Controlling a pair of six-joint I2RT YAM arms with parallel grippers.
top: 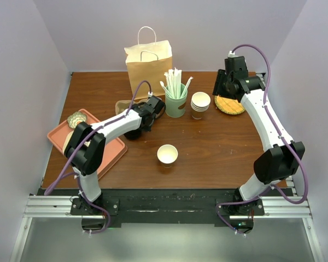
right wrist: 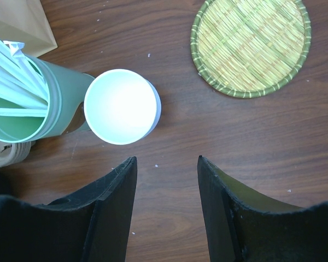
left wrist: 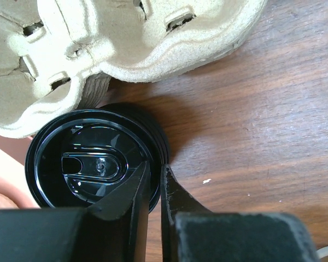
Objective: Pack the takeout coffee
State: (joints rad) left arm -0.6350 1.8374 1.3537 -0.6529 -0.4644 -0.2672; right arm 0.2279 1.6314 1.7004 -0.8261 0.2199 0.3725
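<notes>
Okay, on my overhead feed the takeout coffee cup point(top: 167, 154) is a small brownish paper cup with a pale inside. It stands upright and uncovered on the near side of the green straw holder point(top: 176, 102), well apart from it. A black lid point(left wrist: 93, 164), round and glossy with an oval sip tab, lies on the table to the holder's left.

My left gripper point(left wrist: 156, 166) has its fingers drawn almost together across the lid's right rim, one over the top and one outside, pinching it. A dark ring under that edge may be a second lid or just shadow. My right gripper point(right wrist: 167, 161) hangs over bare wood to the holder's right, jaws about half open and holding nothing.

A pulp cup carrier point(left wrist: 126, 38) sits just beside the lid, and a pink tray point(top: 113, 150) lies further left of the holder. A stack of white cups point(top: 200, 103) stands just right of the holder, with a woven mat point(right wrist: 250, 46) beyond it. The paper bag point(top: 148, 68) stands behind the holder.
</notes>
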